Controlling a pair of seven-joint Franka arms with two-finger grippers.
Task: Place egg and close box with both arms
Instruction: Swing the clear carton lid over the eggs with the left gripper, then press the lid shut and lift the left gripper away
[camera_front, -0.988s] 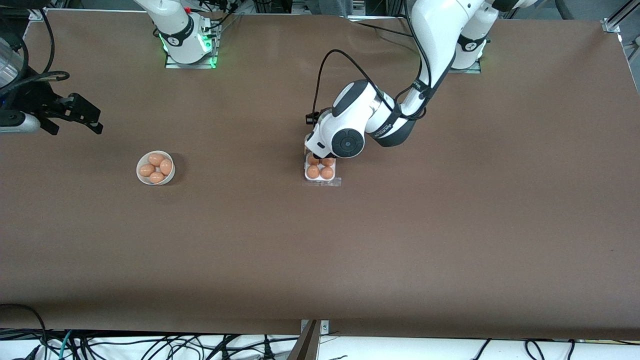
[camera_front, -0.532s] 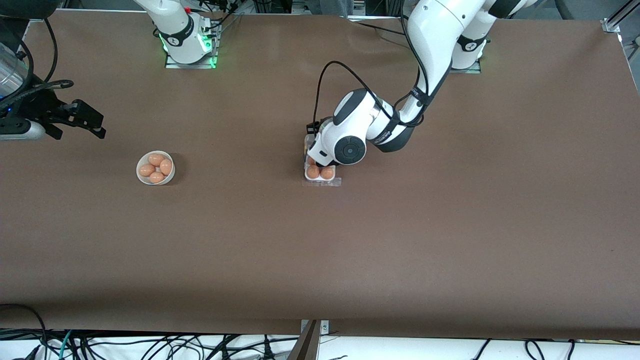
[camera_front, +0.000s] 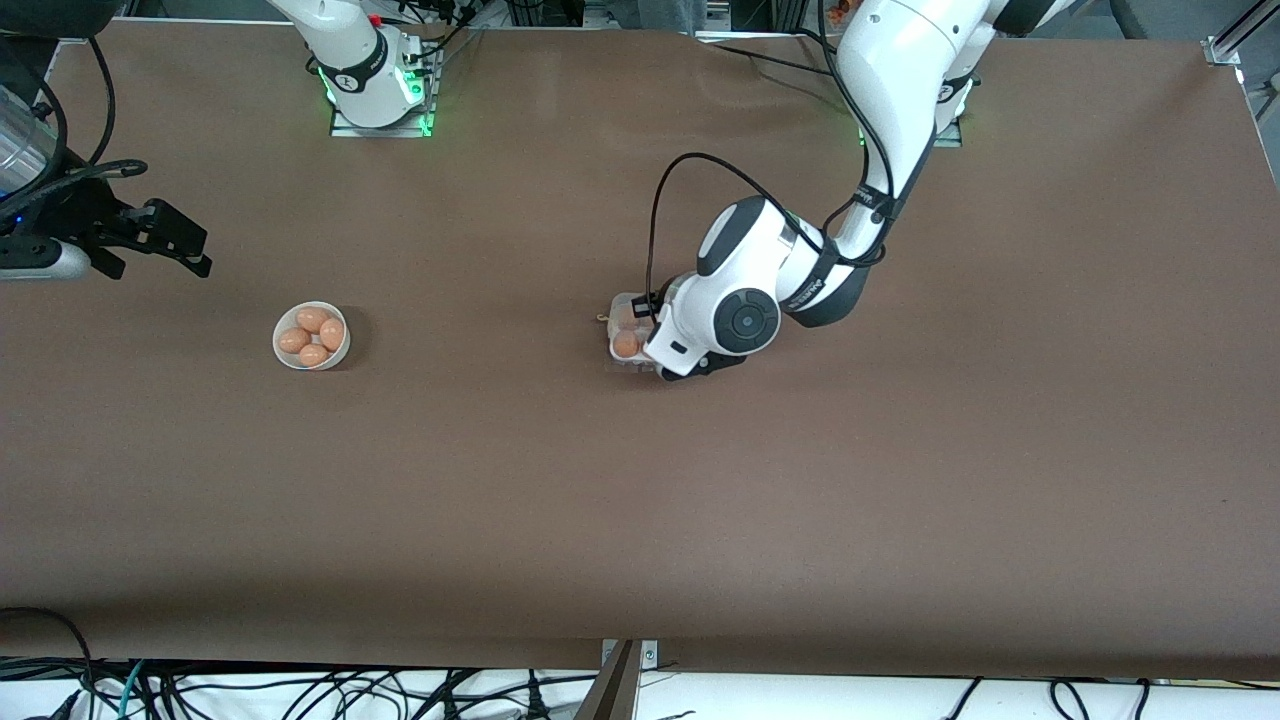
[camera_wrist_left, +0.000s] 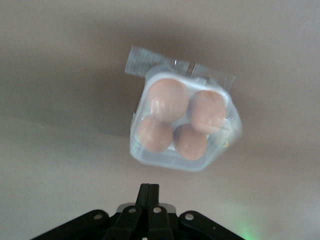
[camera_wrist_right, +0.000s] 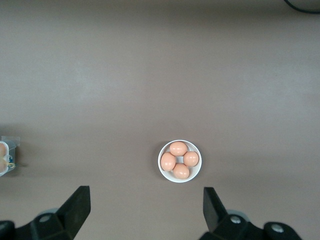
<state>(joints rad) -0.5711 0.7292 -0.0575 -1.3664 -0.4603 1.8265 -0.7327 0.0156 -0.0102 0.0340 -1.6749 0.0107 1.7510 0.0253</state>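
The box (camera_wrist_left: 182, 125) is a small white carton with several brown eggs (camera_wrist_left: 169, 99) in its cells. Its clear lid lies down over them, with the clear tab (camera_wrist_left: 180, 67) sticking out at one side. My left gripper (camera_wrist_left: 149, 187) is shut and empty, its tips just off the box's edge. In the front view the left arm's wrist (camera_front: 740, 320) hangs over the box (camera_front: 622, 305) and hides most of it; one egg (camera_front: 626, 345) shows. My right gripper (camera_wrist_right: 146, 207) is open and empty, held high over the right arm's end of the table (camera_front: 150, 235).
A round white bowl (camera_front: 311, 336) with several brown eggs stands toward the right arm's end of the table, also in the right wrist view (camera_wrist_right: 180, 161). The box's edge (camera_wrist_right: 5, 157) shows at that view's border. Brown table surface lies all around.
The left arm's wrist has swung toward the front camera and over the box, covering most of the eggs. The right gripper shifted slightly, then held still.
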